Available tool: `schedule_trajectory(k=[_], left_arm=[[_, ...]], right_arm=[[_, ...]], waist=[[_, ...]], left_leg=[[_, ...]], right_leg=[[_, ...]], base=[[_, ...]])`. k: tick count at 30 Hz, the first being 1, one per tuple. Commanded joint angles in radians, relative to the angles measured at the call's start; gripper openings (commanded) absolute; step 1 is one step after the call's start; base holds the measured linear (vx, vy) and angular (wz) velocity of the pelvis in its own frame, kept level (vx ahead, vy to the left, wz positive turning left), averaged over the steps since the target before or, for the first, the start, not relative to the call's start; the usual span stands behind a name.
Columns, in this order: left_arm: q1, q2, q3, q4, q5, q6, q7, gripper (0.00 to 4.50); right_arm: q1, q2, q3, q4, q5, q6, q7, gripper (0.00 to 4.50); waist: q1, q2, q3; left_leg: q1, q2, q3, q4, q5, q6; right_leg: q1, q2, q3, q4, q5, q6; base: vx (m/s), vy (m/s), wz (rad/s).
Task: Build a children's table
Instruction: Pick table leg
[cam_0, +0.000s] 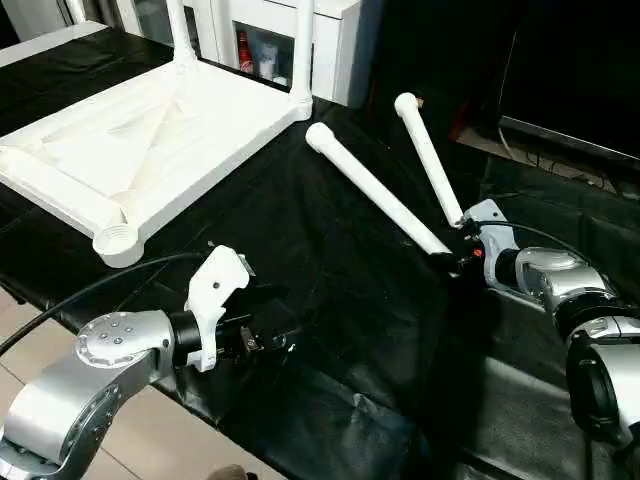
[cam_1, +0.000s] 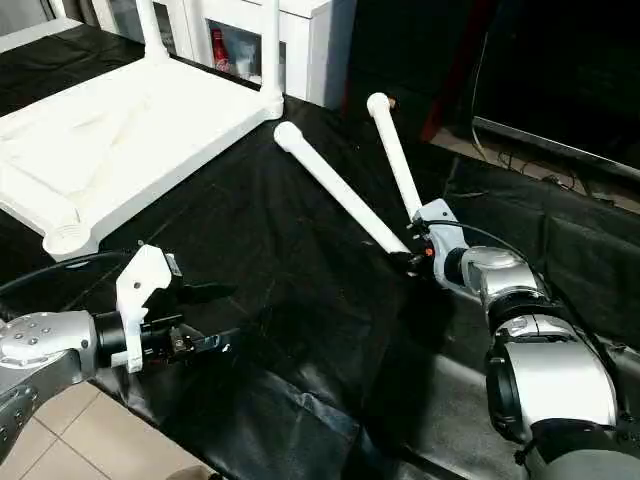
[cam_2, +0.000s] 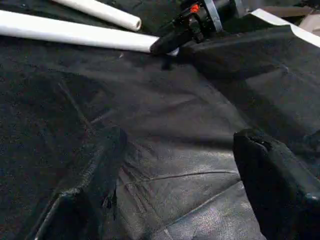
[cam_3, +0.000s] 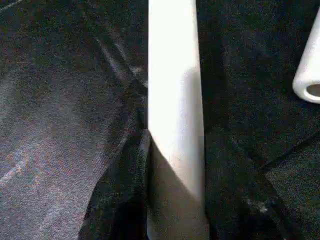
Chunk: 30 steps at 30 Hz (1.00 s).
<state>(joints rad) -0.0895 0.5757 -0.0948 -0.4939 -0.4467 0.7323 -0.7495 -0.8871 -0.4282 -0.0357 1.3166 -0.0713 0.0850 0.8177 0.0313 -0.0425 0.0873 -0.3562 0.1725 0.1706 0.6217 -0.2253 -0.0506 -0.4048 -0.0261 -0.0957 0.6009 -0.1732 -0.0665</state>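
Far left on the black-covered bench (cam_0: 330, 300): white tabletop (cam_0: 150, 140) lying upside down, ribbed underside up, round empty socket (cam_0: 118, 243) at the near corner. Two legs already standing upright in the far corners, one (cam_0: 178, 30) at the back, one (cam_0: 302, 50) toward the middle. Behind them, a white cabinet (cam_0: 335, 40) with bottles behind glass.

Lower left, near the bench's front edge: left tool (cam_1: 200, 315) held level above the black cover, both black fingers spread wide apart, nothing between them, well apart from every table part.

Middle: a loose white leg (cam_0: 375, 190) lying flat on the cover, wider end pointing toward the tabletop, narrow end pointing right. Just beside it, a second loose leg (cam_0: 428, 160), splayed away at its far end, near ends of both close together.

Right: right tool (cam_0: 460, 255) at the narrow end of the first loose leg, black fingers (cam_2: 167, 42) set on either side of it, pressed against it. From the right wrist, that leg (cam_3: 175, 100) running straight out between the fingers, with the open end of the other leg (cam_3: 310, 80) off to one side.
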Motion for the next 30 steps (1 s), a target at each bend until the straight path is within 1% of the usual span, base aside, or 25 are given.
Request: schedule_trajectory(k=[1,2,5,7,9,11,12,13,14,15,16,17,18,19,20,21,22,23,24,25,26,27,28,29,30], left_arm=[[-0.013,-0.001,-0.012,0.001,-0.006,-0.007,-0.001,3.82],[-0.017,-0.003,-0.012,0.003,-0.006,-0.009,0.001,3.82],[-0.019,-0.005,-0.012,0.006,-0.005,-0.012,0.001,3.82],[-0.021,-0.007,-0.013,0.01,-0.003,-0.016,0.001,3.82],[-0.023,-0.01,-0.016,0.015,-0.001,-0.02,0.001,3.82],[-0.023,-0.013,-0.019,0.017,0.001,-0.025,0.0,3.82],[-0.024,-0.017,-0.023,0.02,0.004,-0.03,0.001,3.82],[-0.024,-0.019,-0.025,0.022,0.005,-0.032,0.001,3.82],[-0.024,-0.023,-0.029,0.024,0.007,-0.034,0.002,3.82],[-0.025,-0.026,-0.032,0.026,0.008,-0.037,0.002,3.82],[-0.026,-0.029,-0.035,0.028,0.009,-0.039,0.002,3.82],[-0.026,-0.029,-0.035,0.028,0.009,-0.039,0.002,3.82],[-0.028,-0.031,-0.039,0.031,0.01,-0.04,0.002,3.82],[-0.028,-0.031,-0.039,0.031,0.01,-0.04,0.002,3.82],[-0.03,-0.034,-0.042,0.034,0.011,-0.043,0.003,3.82],[-0.03,-0.037,-0.045,0.034,0.012,-0.045,0.004,3.82],[-0.03,-0.039,-0.047,0.035,0.012,-0.048,0.005,3.82],[-0.029,-0.041,-0.049,0.033,0.012,-0.049,0.006,3.82],[-0.028,-0.042,-0.05,0.032,0.011,-0.05,0.007,3.82],[-0.028,-0.044,-0.052,0.033,0.011,-0.05,0.008,3.82],[-0.028,-0.044,-0.052,0.033,0.011,-0.05,0.008,3.82],[-0.028,-0.044,-0.052,0.033,0.011,-0.05,0.008,3.82],[-0.027,-0.046,-0.054,0.034,0.011,-0.052,0.009,3.82],[-0.027,-0.047,-0.056,0.037,0.012,-0.053,0.009,3.82],[-0.028,-0.049,-0.059,0.04,0.012,-0.054,0.008,3.82]], right_arm=[[-0.005,0.001,-0.012,0.003,0.012,0.001,0.018,1.25],[-0.006,-0.006,-0.018,-0.002,0.02,-0.006,0.03,1.25],[-0.009,-0.019,-0.038,-0.015,0.044,-0.015,0.066,1.25],[-0.007,-0.031,-0.049,-0.028,0.059,-0.022,0.1,1.25],[-0.002,-0.043,-0.054,-0.043,0.07,-0.03,0.134,1.25],[0.01,-0.06,-0.062,-0.066,0.082,-0.038,0.171,1.25],[0.022,-0.072,-0.072,-0.088,0.097,-0.039,0.197,1.25],[0.028,-0.077,-0.077,-0.098,0.104,-0.039,0.209,1.25],[0.041,-0.086,-0.084,-0.117,0.116,-0.038,0.228,1.25],[0.053,-0.092,-0.089,-0.133,0.127,-0.036,0.244,1.25],[0.066,-0.098,-0.093,-0.152,0.138,-0.034,0.259,1.25],[0.066,-0.098,-0.093,-0.152,0.138,-0.034,0.259,1.25],[0.079,-0.103,-0.098,-0.171,0.148,-0.032,0.273,1.25],[0.079,-0.103,-0.098,-0.171,0.148,-0.032,0.273,1.25],[0.095,-0.108,-0.105,-0.198,0.16,-0.029,0.287,1.25],[0.118,-0.114,-0.122,-0.24,0.185,-0.014,0.299,1.25],[0.137,-0.118,-0.133,-0.275,0.204,-0.001,0.307,1.25],[0.162,-0.125,-0.156,-0.318,0.231,0.021,0.306,1.24],[0.177,-0.13,-0.172,-0.344,0.248,0.036,0.303,1.24],[0.204,-0.137,-0.196,-0.385,0.271,0.055,0.294,1.24],[0.204,-0.137,-0.196,-0.385,0.271,0.055,0.294,1.24],[0.204,-0.137,-0.196,-0.385,0.271,0.055,0.294,1.24],[0.229,-0.143,-0.218,-0.423,0.294,0.074,0.283,1.24],[0.255,-0.148,-0.238,-0.459,0.313,0.092,0.272,1.24],[0.283,-0.155,-0.261,-0.496,0.329,0.107,0.254,1.24]], waist=[[0.002,0.0,-0.064],[0.002,-0.001,-0.067],[0.004,0.0,-0.07],[0.007,0.004,-0.074],[0.01,0.004,-0.079],[0.011,0.003,-0.079],[0.013,0.008,-0.081],[0.013,0.005,-0.081],[0.016,0.007,-0.083],[0.017,0.006,-0.083],[0.017,0.002,-0.083],[0.02,0.002,-0.081],[0.02,0.002,-0.082],[0.02,0.001,-0.08],[0.02,-0.002,-0.078],[0.02,-0.002,-0.079],[0.02,-0.004,-0.078],[0.022,-0.007,-0.078],[0.023,-0.004,-0.08],[0.023,-0.001,-0.08],[0.023,-0.004,-0.08],[0.023,-0.003,-0.08],[0.022,-0.003,-0.079],[0.023,0.001,-0.079],[0.023,-0.002,-0.08]], left_leg=[[-0.001,0.067,-0.018,-0.07,-0.062,0.089],[-0.001,0.067,-0.017,-0.069,-0.06,0.089],[-0.002,0.068,-0.017,-0.067,-0.047,0.096],[-0.002,0.068,-0.016,-0.064,-0.042,0.097],[-0.004,0.069,-0.016,-0.062,-0.03,0.102],[-0.004,0.068,-0.015,-0.061,-0.03,0.106],[-0.005,0.068,-0.015,-0.059,-0.029,0.105],[-0.005,0.067,-0.015,-0.059,-0.028,0.106],[-0.005,0.068,-0.015,-0.057,-0.022,0.108],[-0.006,0.068,-0.015,-0.056,-0.018,0.111],[-0.007,0.066,-0.013,-0.055,-0.027,0.113],[-0.007,0.065,-0.013,-0.055,-0.034,0.113],[-0.007,0.064,-0.014,-0.055,-0.04,0.107],[-0.007,0.063,-0.014,-0.055,-0.046,0.106],[-0.006,0.061,-0.014,-0.054,-0.064,0.099],[-0.005,0.062,-0.015,-0.053,-0.064,0.095],[-0.005,0.062,-0.015,-0.054,-0.066,0.096],[-0.004,0.06,-0.015,-0.055,-0.061,0.098],[-0.001,0.063,-0.016,-0.055,-0.057,0.098],[0.0,0.062,-0.016,-0.054,-0.059,0.096],[-0.001,0.06,-0.016,-0.054,-0.062,0.095],[0.0,0.061,-0.017,-0.055,-0.064,0.094],[-0.002,0.057,-0.016,-0.055,-0.067,0.095],[0.0,0.058,-0.016,-0.054,-0.071,0.093],[0.0,0.057,-0.016,-0.054,-0.068,0.093]], right_leg=[[0.058,-0.122,0.072,-0.067,-0.291,-0.205],[0.059,-0.122,0.072,-0.066,-0.288,-0.206],[0.062,-0.122,0.072,-0.062,-0.262,-0.213],[0.062,-0.121,0.071,-0.061,-0.251,-0.217],[0.065,-0.12,0.07,-0.058,-0.229,-0.221],[0.064,-0.119,0.069,-0.058,-0.23,-0.219],[0.066,-0.12,0.069,-0.058,-0.233,-0.216],[0.066,-0.118,0.069,-0.059,-0.232,-0.212],[0.066,-0.119,0.07,-0.057,-0.225,-0.213],[0.066,-0.116,0.069,-0.056,-0.221,-0.212],[0.066,-0.118,0.069,-0.06,-0.24,-0.209],[0.066,-0.117,0.069,-0.064,-0.256,-0.202],[0.065,-0.117,0.068,-0.064,-0.282,-0.194],[0.064,-0.115,0.067,-0.068,-0.299,-0.186],[0.063,-0.116,0.067,-0.074,-0.351,-0.165],[0.063,-0.116,0.067,-0.072,-0.357,-0.162],[0.063,-0.114,0.067,-0.075,-0.361,-0.154],[0.064,-0.112,0.069,-0.075,-0.36,-0.141],[0.061,-0.113,0.068,-0.073,-0.359,-0.142],[0.059,-0.111,0.067,-0.073,-0.361,-0.143],[0.061,-0.111,0.067,-0.076,-0.365,-0.136],[0.06,-0.112,0.066,-0.076,-0.369,-0.137],[0.062,-0.109,0.066,-0.08,-0.375,-0.13],[0.06,-0.11,0.066,-0.079,-0.381,-0.128],[0.061,-0.109,0.066,-0.081,-0.386,-0.119]], base=[[0.0,0.0,0.0],[0.0,0.0,0.0],[0.0,0.0,0.0],[0.0,0.0,0.0],[0.0,0.0,0.0],[0.0,0.0,0.0],[0.0,0.0,0.0],[0.0,0.0,0.0],[0.0,0.0,0.0],[0.0,0.0,0.0],[0.0,0.0,0.0],[0.0,0.0,0.0],[0.0,0.0,0.0],[0.0,0.0,0.0],[0.0,0.0,0.0],[0.0,0.0,0.0],[0.0,0.0,0.0],[0.0,0.0,0.0],[0.0,0.0,0.0],[0.0,0.0,0.0],[0.0,0.0,0.0],[0.0,0.0,0.0],[0.0,0.0,0.0],[0.0,0.0,0.0],[0.0,0.0,0.0]])
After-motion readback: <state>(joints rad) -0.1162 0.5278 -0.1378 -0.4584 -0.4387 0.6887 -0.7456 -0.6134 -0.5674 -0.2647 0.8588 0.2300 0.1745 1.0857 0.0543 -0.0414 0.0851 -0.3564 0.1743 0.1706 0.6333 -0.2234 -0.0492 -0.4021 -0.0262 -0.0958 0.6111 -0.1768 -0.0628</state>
